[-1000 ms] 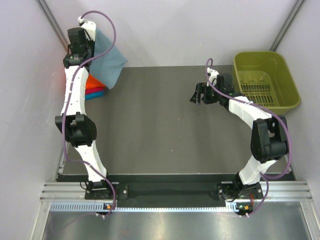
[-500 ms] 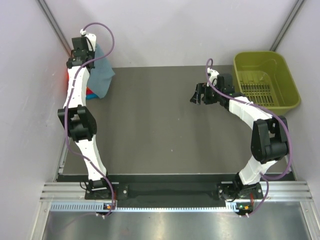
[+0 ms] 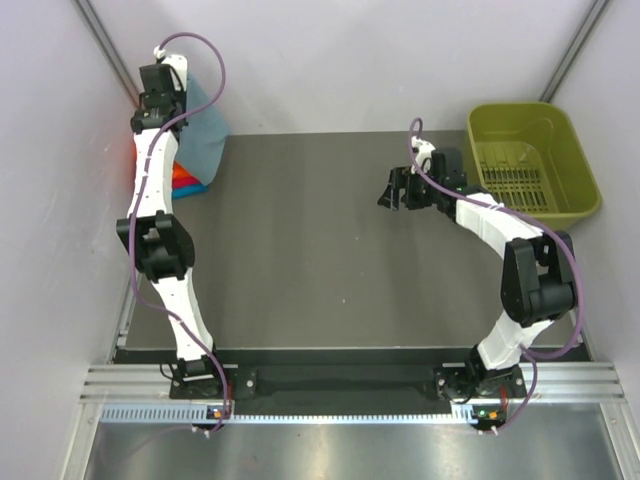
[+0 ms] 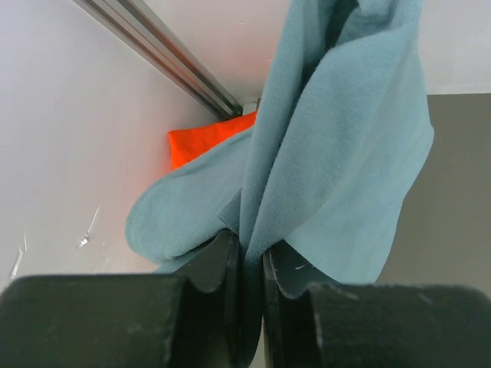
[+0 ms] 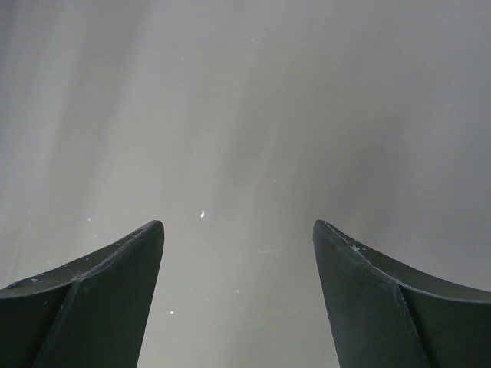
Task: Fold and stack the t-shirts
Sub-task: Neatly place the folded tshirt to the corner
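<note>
Dusty grey-blue cloth t-shirt (image 3: 203, 135) hangs in loose folds from the left fingers (image 3: 158, 88) in the far-left corner, above the folded stack of orange, red and teal t-shirts (image 3: 184, 181) on the dark grey worktop (image 3: 300, 270). Set down like this, it could land crumpled or push the stack askew. The right fingers (image 3: 398, 190) hover mid-worktop, well apart from the shirt and too far off to steady it.

From the left wrist, the left fingers (image 4: 229, 264) stand narrow, pinching a thin fold of the grey-blue shirt (image 4: 345, 153). So slim a hold might slip. The orange tee (image 4: 211, 138) lies behind, and the metal corner rail (image 4: 165, 54) is near enough to snag the cloth.

From the right wrist, the right fingers (image 5: 107, 284) stand wide, holding nothing over bare worktop (image 5: 245, 115).
</note>
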You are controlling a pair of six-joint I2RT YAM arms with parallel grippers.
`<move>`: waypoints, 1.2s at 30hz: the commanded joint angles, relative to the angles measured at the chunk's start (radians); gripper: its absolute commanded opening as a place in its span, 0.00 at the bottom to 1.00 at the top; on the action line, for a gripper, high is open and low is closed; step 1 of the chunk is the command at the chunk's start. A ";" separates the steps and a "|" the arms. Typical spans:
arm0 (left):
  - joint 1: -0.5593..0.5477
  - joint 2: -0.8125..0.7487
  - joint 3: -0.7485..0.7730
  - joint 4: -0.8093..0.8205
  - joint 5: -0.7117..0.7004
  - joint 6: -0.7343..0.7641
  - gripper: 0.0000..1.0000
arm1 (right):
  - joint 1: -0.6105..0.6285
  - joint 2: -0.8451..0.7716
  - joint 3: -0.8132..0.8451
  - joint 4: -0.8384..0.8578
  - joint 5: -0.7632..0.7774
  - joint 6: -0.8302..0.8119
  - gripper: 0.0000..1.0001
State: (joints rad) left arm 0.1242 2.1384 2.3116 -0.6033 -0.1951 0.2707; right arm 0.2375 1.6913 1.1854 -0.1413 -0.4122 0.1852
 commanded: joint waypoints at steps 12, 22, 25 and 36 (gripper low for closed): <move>0.098 0.153 0.031 0.188 -0.121 0.038 0.00 | 0.057 0.005 0.043 0.034 0.009 -0.023 0.79; 0.181 0.132 -0.044 0.183 -0.139 0.060 0.00 | 0.069 0.010 0.042 0.035 0.012 -0.026 0.79; 0.180 0.138 -0.086 0.178 -0.129 0.108 0.00 | 0.080 0.019 0.052 0.035 0.012 -0.027 0.79; 0.074 0.088 -0.092 0.241 -0.357 0.145 0.45 | 0.097 -0.005 0.036 0.017 0.016 -0.052 0.80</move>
State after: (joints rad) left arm 0.2321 2.3299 2.1876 -0.4458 -0.4839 0.4000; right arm 0.3264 1.7126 1.2003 -0.1440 -0.4011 0.1596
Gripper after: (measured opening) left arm 0.439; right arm 0.794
